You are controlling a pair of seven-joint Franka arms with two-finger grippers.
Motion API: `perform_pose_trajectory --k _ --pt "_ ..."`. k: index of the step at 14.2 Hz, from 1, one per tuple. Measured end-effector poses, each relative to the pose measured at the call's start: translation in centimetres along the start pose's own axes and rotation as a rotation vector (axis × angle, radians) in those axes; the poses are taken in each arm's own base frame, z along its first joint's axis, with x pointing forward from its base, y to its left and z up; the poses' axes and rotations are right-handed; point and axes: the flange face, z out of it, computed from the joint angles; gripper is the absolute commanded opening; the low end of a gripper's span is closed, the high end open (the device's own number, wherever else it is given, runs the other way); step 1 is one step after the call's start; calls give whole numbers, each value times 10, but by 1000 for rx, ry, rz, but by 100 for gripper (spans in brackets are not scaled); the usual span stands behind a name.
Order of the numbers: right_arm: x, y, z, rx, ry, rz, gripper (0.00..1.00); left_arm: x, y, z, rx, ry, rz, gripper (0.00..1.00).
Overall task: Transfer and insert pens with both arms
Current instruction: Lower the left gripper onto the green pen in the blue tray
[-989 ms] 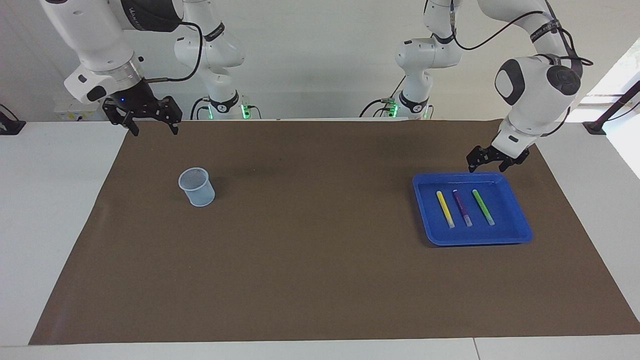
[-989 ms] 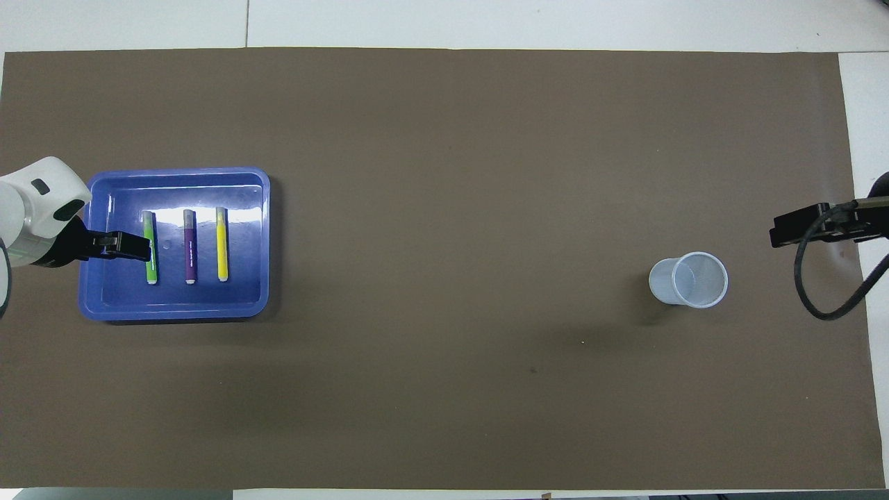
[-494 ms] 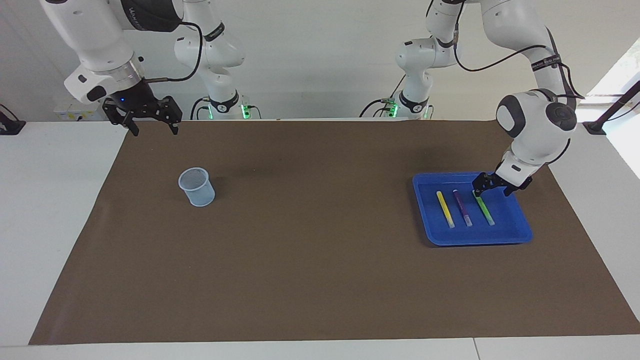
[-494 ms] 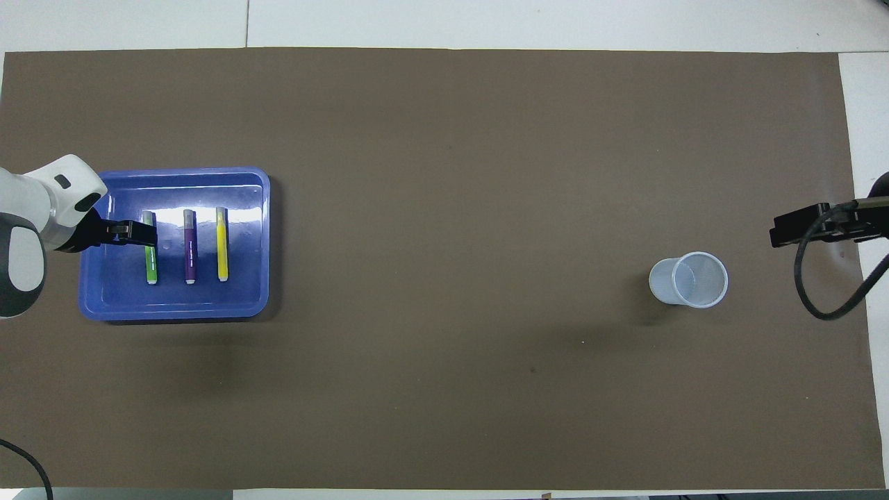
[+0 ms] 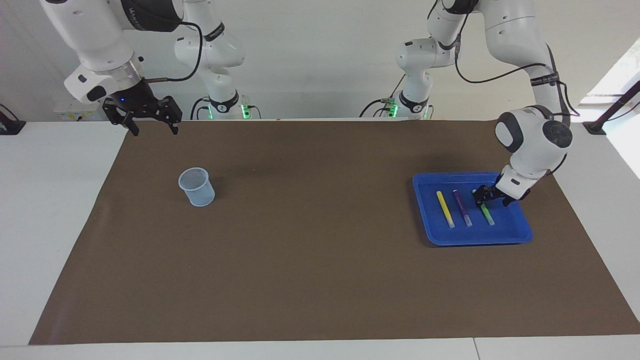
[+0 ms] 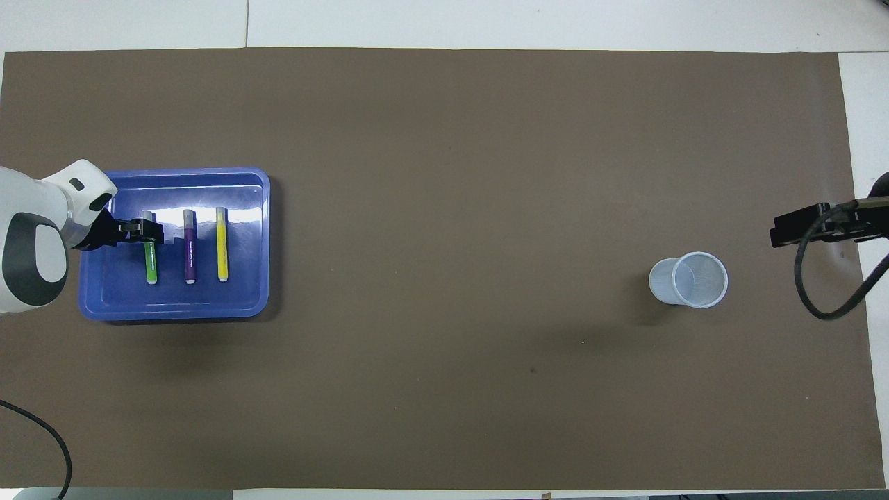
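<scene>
A: Starting at the facing view's upper left, what's there?

B: The right jaws (image 5: 151, 126), hanging over the counter's (image 5: 60, 210) edge where the brown mat (image 5: 310, 260) begins. They are spread wide and hold nothing. That arm waits. In the overhead view the right jaws (image 6: 799, 227) sit at the right edge, mid-height.

A: And next along?

B: A pale blue cup (image 5: 198, 186) stands upright on the mat, left of centre, well apart from everything else. From overhead the cup (image 6: 689, 280) is at centre right.

A: Then the middle?

B: Bare mat until the blue tray (image 5: 472, 239) at the right, slightly below mid-height. From overhead the tray (image 6: 173, 309) is at the left.

A: Where are the pens?

B: All three lie flat in the tray, side by side, apart from each other. In the facing view, left to right: yellow pen (image 5: 445, 209), purple pen (image 5: 462, 207), green pen (image 5: 486, 214). Overhead the order flips: green pen (image 6: 150, 261), purple pen (image 6: 189, 246), yellow pen (image 6: 222, 243).

A: And the left jaws?

B: The left jaws (image 5: 483, 199) are down inside the tray, at the green pen's upper end in the facing view. From overhead the left jaws (image 6: 148, 230) straddle that pen near its top. They do not pinch it yet but stand just spread around it.
</scene>
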Motion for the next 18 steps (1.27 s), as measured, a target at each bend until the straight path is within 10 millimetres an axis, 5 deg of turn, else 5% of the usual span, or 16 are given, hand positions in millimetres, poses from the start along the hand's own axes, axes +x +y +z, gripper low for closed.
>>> perform_pose_trajectory --k 7,10,13,18 --pt "0 -2 0 0 0 -3 100 -1 2 13 -38 -23 -30 69" --pt "0 -2 0 0 0 -3 100 0 3 11 -50 -31 -38 42" --pt "0 -1 0 0 0 -2 100 4 2 3 -53 -33 -38 5" --pt "-1 1 1 1 -7 1 100 7 2 0 -52 -25 -39 0"
